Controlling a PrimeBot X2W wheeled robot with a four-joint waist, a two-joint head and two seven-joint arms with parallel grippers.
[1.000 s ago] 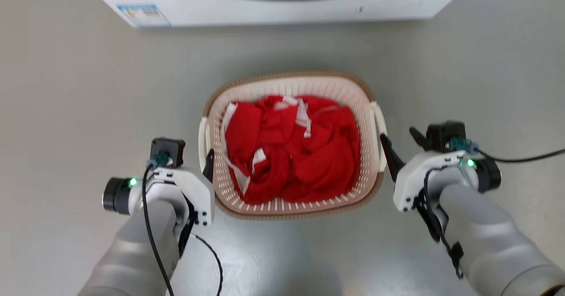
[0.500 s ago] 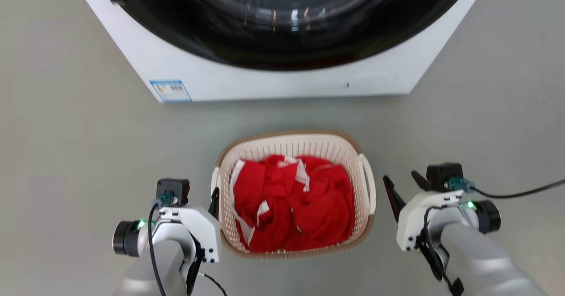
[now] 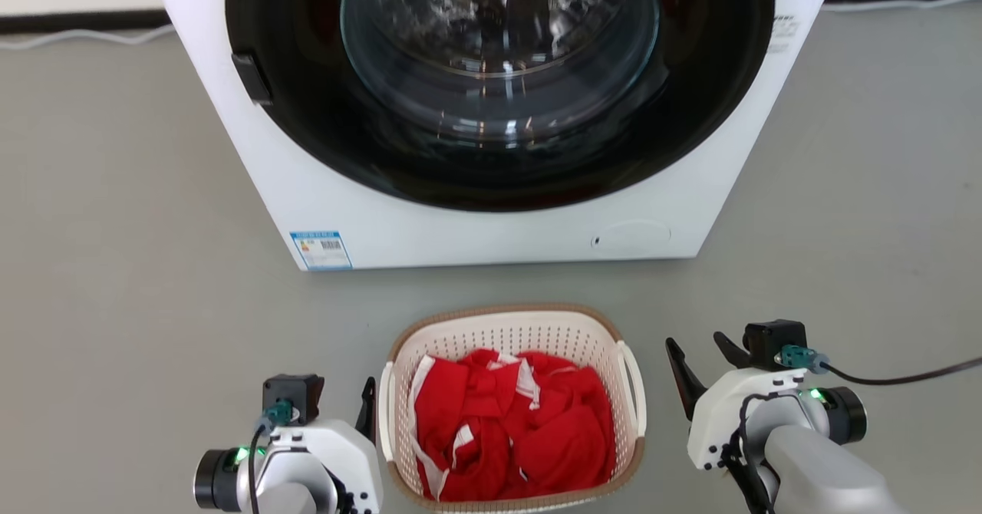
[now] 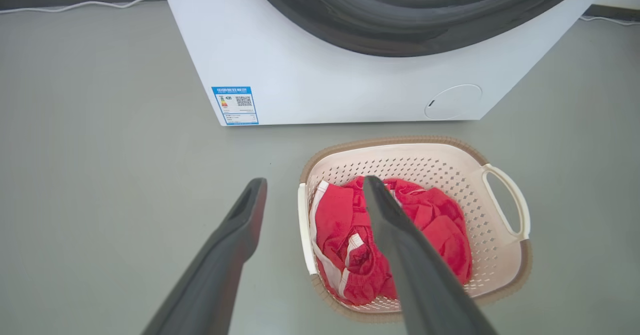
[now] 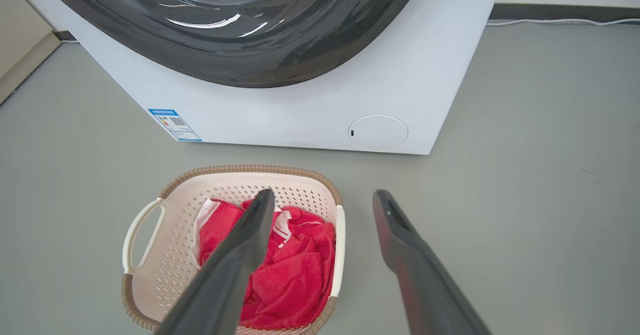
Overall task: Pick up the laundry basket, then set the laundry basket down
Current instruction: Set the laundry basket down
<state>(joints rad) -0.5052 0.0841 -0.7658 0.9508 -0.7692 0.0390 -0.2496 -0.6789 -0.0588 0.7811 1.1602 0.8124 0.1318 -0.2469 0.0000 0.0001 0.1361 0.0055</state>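
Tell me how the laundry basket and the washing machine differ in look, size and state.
Size: the laundry basket is far smaller and lower than the washing machine. Look: the laundry basket is cream, perforated, brown-rimmed; the washing machine is smooth white with a dark round door. State: the laundry basket is open-topped and holds red clothes; the washing machine's door looks shut. Both stand on the grey floor, apart.

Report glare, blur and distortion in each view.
Head view: sharp and evenly lit, with streaky glare on the washer door and only a faint shadow beside the basket. Left wrist view: the left claw looms large and slightly soft near the lens, and there is one bright glint on the door. Right wrist view: the right claw is equally oversized, and pale streaks cross the door.
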